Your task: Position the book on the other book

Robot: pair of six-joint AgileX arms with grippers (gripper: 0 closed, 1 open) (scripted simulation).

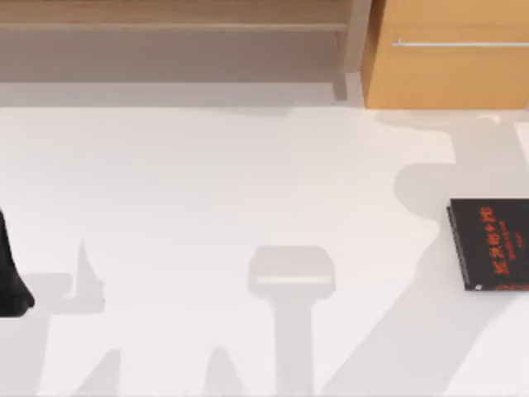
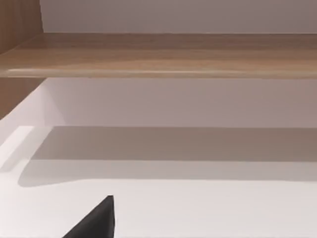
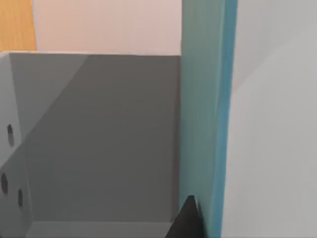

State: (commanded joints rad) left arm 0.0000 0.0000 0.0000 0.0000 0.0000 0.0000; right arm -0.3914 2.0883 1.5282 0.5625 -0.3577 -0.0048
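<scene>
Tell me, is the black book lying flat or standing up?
Lying flat. The top view shows the black book resting on the white table at its right edge, with its whole cover and red lettering facing up.

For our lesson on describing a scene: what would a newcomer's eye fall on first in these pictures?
First, the thin flat black book with red lettering, lying at the right edge of the pale white table in the top view. Next, the teal-blue book cover, standing upright close before the right wrist camera. Beyond the table stand a wooden shelf and an orange-brown cabinet.
</scene>
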